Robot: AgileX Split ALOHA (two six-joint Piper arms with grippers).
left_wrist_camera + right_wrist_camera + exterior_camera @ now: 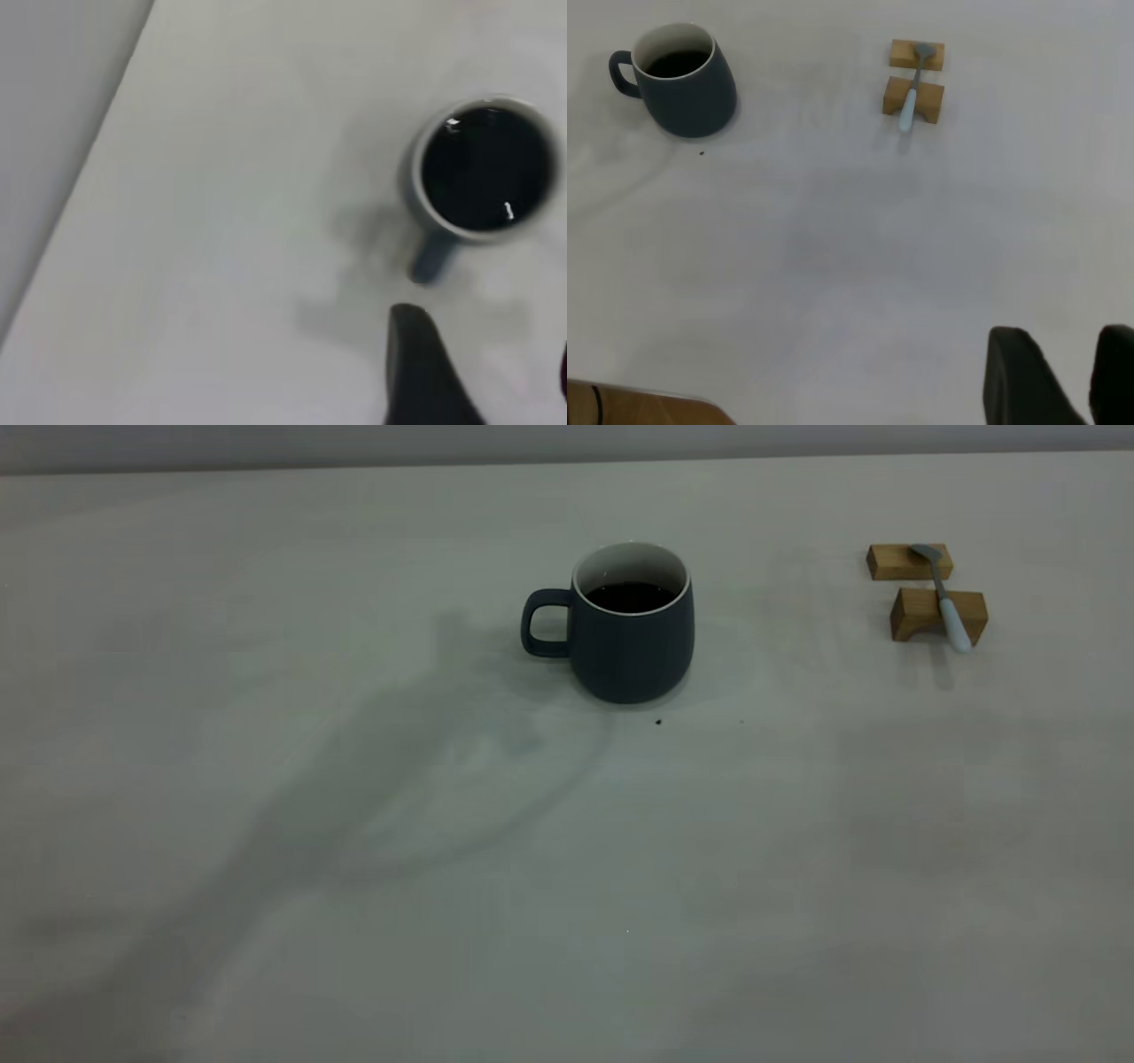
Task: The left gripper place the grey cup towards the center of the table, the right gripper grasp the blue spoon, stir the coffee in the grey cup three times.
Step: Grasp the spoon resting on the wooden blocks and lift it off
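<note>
The grey cup stands upright near the middle of the table, its handle toward the left arm's side and dark coffee inside. From above, the left wrist view shows the cup full of coffee. My left gripper hangs open high above the table, holding nothing. The blue spoon lies across two wooden blocks at the far right. In the right wrist view the cup and spoon are far from my right gripper, which is open and empty.
Two small wooden blocks carry the spoon. A dark speck lies in front of the cup. The left arm's shadow falls across the table's left half. A wooden corner shows in the right wrist view.
</note>
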